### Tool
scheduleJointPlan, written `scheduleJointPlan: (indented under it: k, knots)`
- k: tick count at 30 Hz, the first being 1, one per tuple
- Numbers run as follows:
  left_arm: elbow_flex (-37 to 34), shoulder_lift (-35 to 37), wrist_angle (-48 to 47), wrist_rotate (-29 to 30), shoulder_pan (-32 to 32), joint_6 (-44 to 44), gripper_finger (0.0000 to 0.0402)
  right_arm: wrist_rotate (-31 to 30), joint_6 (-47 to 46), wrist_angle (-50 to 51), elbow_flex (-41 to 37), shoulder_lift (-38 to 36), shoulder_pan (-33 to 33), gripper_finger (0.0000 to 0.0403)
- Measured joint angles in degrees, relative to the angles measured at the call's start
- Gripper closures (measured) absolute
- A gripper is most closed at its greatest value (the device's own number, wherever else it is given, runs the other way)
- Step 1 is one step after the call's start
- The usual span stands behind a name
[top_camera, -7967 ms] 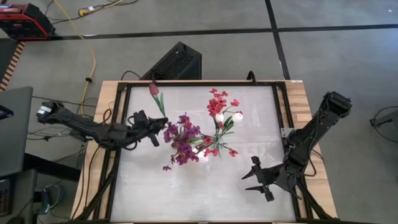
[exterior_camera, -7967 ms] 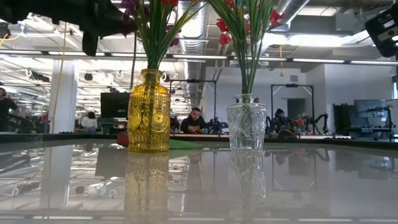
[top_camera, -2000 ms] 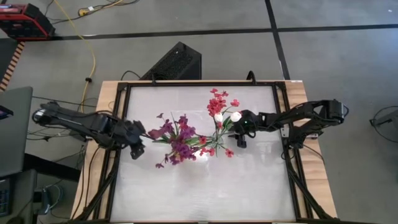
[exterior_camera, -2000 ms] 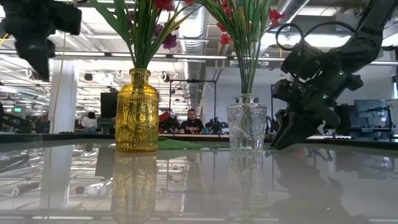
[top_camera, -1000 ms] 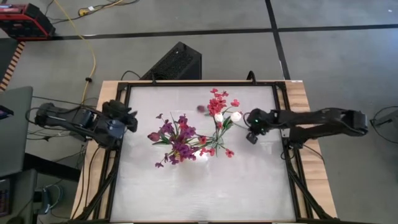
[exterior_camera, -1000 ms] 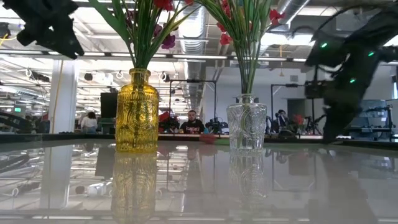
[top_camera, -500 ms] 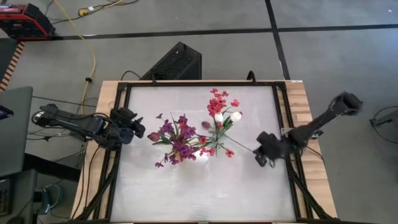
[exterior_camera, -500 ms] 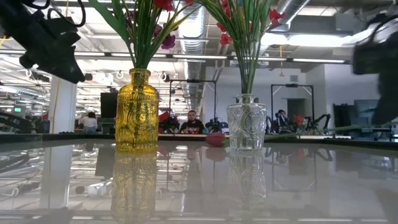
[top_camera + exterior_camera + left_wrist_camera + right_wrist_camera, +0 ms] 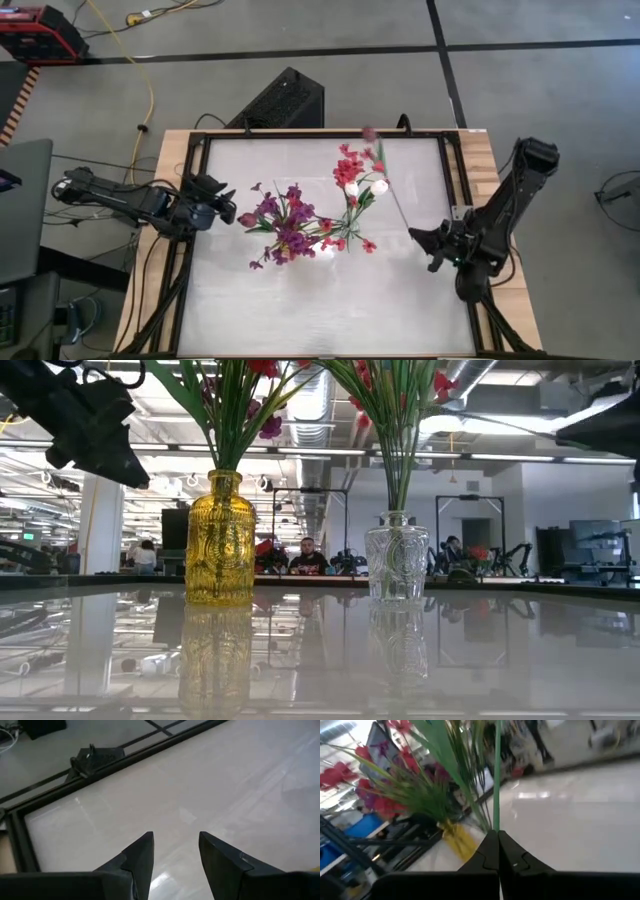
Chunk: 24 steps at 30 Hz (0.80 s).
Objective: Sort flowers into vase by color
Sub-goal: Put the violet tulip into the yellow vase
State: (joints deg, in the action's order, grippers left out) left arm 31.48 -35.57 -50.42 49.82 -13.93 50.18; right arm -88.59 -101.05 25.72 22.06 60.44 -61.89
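**Two vases in stock, one stem in the right gripper**

Right gripper (image 9: 420, 238): over the right part of the white glossy table (image 9: 300, 310), fingers clenched on a thin green flower stem (image 9: 496, 780). The right wrist view shows the fingertips (image 9: 492, 851) pinched together at the stem's lower end. The high view alone shows the stem's full run, slanting up toward the far edge and ending in a small pinkish bud (image 9: 368, 133), blurred.

Left gripper (image 9: 222, 199): at the left edge of the table, near the purple blossoms. The left wrist view shows its fingers (image 9: 141, 857) parted, with only bare table between them.

Vases, two, standing near the table's middle. The low view shows their bodies, which foliage hides from above: one yellow embossed glass vase (image 9: 225, 540) on the left, one clear cut-glass vase (image 9: 397, 558) on the right.

Flowers, from above: purple blossom sprays (image 9: 283, 222) grouped at the left; red-pink blossom sprays (image 9: 351, 170) at the right; two white buds (image 9: 381, 186) among the red-pink. Individual spray counts cannot be told.

Background, low view only: seated people in the room behind.
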Motion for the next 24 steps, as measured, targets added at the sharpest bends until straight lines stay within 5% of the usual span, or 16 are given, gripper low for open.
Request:
scheduleJointPlan:
  k: [8, 24]
  knots:
    - [0.0, 0.0, 1.1, -1.8, 0.0, 0.5, 0.0255, -1.4, 22.5, -5.9, 4.4, 0.7, 4.1, 0.0384]
    - [0.0, 0.0, 1.4, -1.3, 0.0, 1.9, 0.0255, -1.6, 87.4, -6.2, 34.1, 0.6, 12.4, 0.0385]
